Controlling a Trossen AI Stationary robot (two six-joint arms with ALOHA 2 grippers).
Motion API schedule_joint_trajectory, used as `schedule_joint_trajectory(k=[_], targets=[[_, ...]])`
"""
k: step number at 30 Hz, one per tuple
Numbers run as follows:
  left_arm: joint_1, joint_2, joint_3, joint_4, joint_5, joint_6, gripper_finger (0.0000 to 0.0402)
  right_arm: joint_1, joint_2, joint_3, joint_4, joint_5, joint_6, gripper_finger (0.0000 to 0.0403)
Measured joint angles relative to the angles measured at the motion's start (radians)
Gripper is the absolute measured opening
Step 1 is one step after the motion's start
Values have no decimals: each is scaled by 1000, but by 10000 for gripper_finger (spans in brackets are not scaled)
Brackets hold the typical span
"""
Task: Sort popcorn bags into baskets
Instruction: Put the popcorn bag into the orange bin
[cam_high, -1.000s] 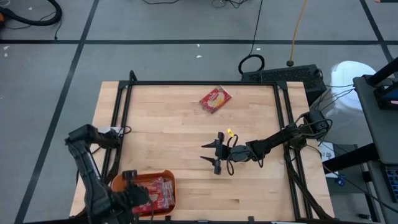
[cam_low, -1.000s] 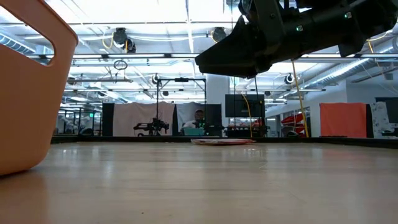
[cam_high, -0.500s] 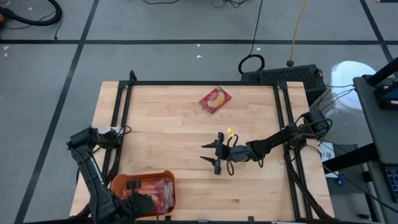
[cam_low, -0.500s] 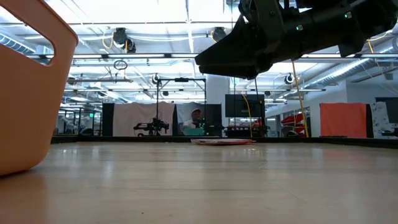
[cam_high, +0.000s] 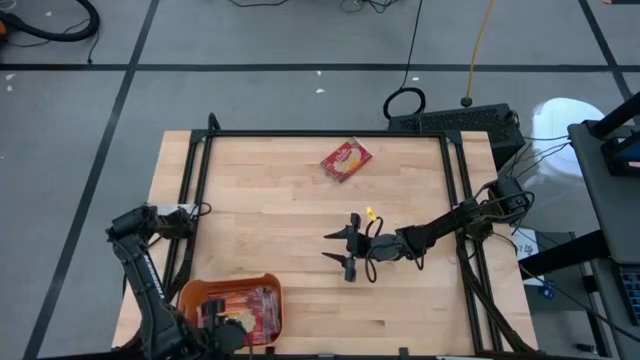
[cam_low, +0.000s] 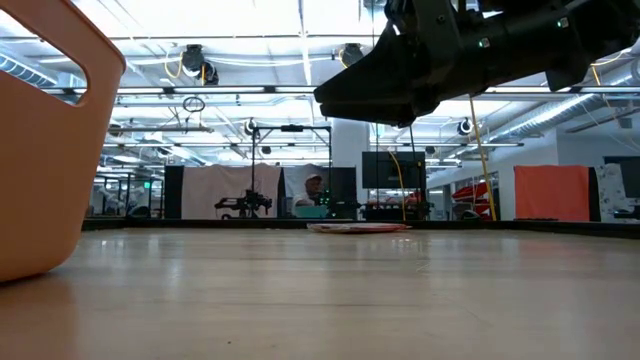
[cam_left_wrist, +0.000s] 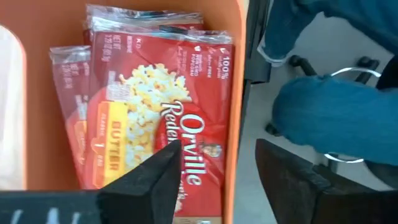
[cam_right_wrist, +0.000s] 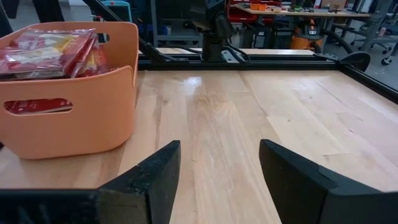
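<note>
Orange basket (cam_high: 230, 290), bench's near-left corner: red popcorn bags (cam_left_wrist: 168, 106) stacked flat, yellow-cream popcorn print. Left end effector (cam_left_wrist: 214, 180) above, fingers spread, empty. One bag (cam_high: 346, 159) far-centre. Right end effector (cam_high: 338, 250) mid-bench, spread, empty.

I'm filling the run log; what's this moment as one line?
left gripper: open over basket | popcorn bags: in basket | one bag: far on table | right gripper: open, mid-table

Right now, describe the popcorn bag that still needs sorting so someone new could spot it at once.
Start at the light wooden table and look to its far edge, away from the orange plastic tub in the near left corner. There a flat red packet with a yellow picture lies alone on bare wood; the other packets sit stacked inside the tub.
</note>
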Motion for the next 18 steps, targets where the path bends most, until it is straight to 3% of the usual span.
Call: schedule_joint_trajectory(k=[6, 13, 18], targets=[[0, 0, 0, -20, -18, 117, 217, 0, 0, 0, 0, 0, 0, 210], [10, -9, 0, -32, -281, 351, 183, 0, 0, 0, -2, 1, 0, 210], [55, -25, -1, -27, -375, 495, 146, -5, 0, -20, -2, 3, 0, 210]])
